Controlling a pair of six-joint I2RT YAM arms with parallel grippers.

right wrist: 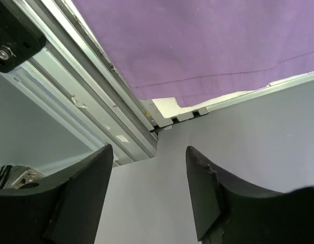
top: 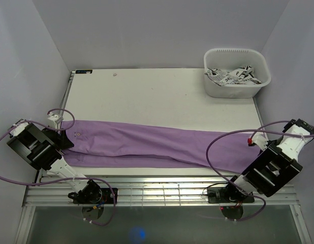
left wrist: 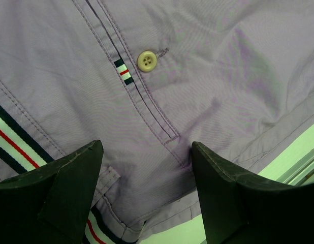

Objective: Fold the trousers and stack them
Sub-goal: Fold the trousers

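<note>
The lilac trousers (top: 157, 145) lie lengthwise across the near half of the table, waist at the left and leg hems at the right. In the left wrist view the waist (left wrist: 208, 76) shows its small pale button (left wrist: 145, 61) and a striped inner band. My left gripper (left wrist: 147, 147) hovers open just over the waist edge (top: 65, 140), with fabric below the gap and nothing pinched. My right gripper (right wrist: 149, 150) is open and empty, held off the table's near right corner (top: 262, 151), short of the hem (right wrist: 208, 46).
A white plastic bin (top: 213, 53) at the far right corner holds crumpled black-and-white patterned cloth (top: 233, 76). Metal rails (top: 157, 188) run along the near table edge by the arm bases. Lilac walls close in on the left, right and back.
</note>
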